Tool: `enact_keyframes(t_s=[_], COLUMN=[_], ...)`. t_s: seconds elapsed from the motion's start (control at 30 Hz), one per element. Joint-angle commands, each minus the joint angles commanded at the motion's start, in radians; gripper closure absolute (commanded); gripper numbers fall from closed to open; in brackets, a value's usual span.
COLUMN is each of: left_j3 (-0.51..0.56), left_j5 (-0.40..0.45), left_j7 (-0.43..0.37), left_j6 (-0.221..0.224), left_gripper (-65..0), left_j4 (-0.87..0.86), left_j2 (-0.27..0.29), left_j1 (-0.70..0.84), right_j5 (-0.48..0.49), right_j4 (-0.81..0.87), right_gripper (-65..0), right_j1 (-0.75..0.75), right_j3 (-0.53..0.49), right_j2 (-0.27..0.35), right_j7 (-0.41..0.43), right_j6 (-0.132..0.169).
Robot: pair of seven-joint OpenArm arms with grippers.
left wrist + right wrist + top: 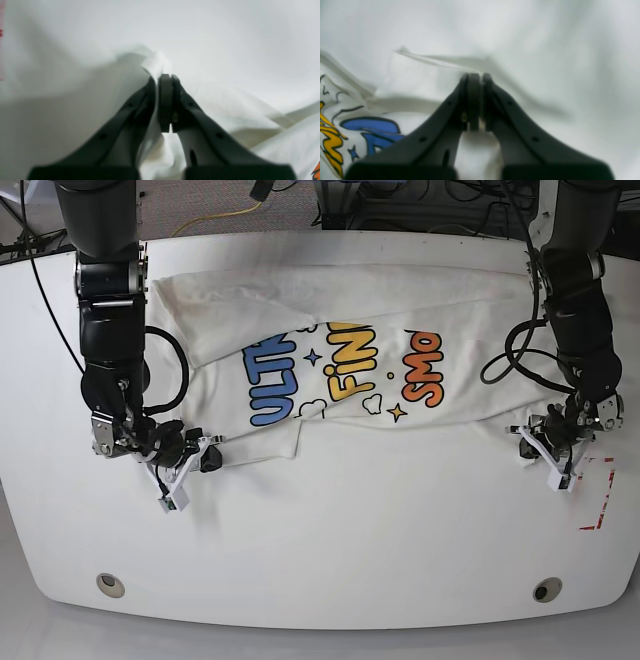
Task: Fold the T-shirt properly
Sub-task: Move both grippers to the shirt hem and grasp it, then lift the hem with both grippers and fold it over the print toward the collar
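Note:
The white T-shirt (340,370) lies spread across the far half of the table, its blue, yellow and orange print facing up. My right gripper (211,456) is at the shirt's lower left edge. In the right wrist view it (477,75) is shut on a fold of white cloth, with the blue and yellow print (370,127) off to the left. At the shirt's lower right corner, my left gripper (533,432) is also shut. The left wrist view shows it (163,76) pinching a raised ridge of the T-shirt (155,62).
The white table (350,540) has two round holes (110,584) (546,590) near its front edge. Red tape marks (600,500) sit at the right, beside my left gripper. Cables hang behind the table's far edge.

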Motion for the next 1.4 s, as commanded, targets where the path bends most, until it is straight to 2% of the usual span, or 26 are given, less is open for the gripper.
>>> enact_keyframes(t_s=[0.17,0.43,0.57,0.77,0.97,1.07,1.17,1.27,1.4], left_j3=[-0.021,-0.038,-0.109,-0.158,-0.172,-0.172,-0.173,-0.173,-0.173], left_j5=[0.002,-0.002,-0.003,-0.005,-0.005,-0.005,-0.005,-0.005,-0.006], left_j7=[0.000,0.000,0.000,0.000,0.000,0.000,0.000,0.002,0.002], left_j6=[0.000,-0.002,-0.008,-0.008,-0.008,-0.008,-0.009,-0.009,-0.009], left_gripper=[0.0,0.0,0.0,0.0,0.0,0.0,0.0,0.0,0.0], left_j4=[0.146,0.247,0.273,0.275,0.301,0.328,0.373,0.405,0.419], left_j2=[0.000,0.000,0.000,0.000,0.000,0.000,0.002,0.006,0.006], left_j1=[0.057,0.100,0.109,0.103,0.087,0.089,0.089,0.092,0.129], right_j5=[0.000,0.009,0.005,0.002,0.011,0.011,0.011,0.009,0.011], right_j4=[0.000,0.005,0.068,0.140,0.141,0.143,0.212,0.304,0.371], right_gripper=[0.0,0.0,0.0,0.0,0.0,0.0,0.0,0.0,0.0], right_j1=[0.034,0.097,0.114,0.130,0.144,0.147,0.143,0.124,0.072], right_j3=[0.000,0.002,0.002,0.002,0.002,0.003,0.003,0.006,0.086], right_j2=[0.025,0.054,0.060,0.061,0.061,0.061,0.061,0.061,0.054], right_j7=[0.000,-0.006,-0.008,-0.051,-0.055,-0.094,-0.123,-0.201,-0.284], right_j6=[-0.002,-0.002,-0.002,-0.002,-0.002,0.000,0.000,0.000,0.000])
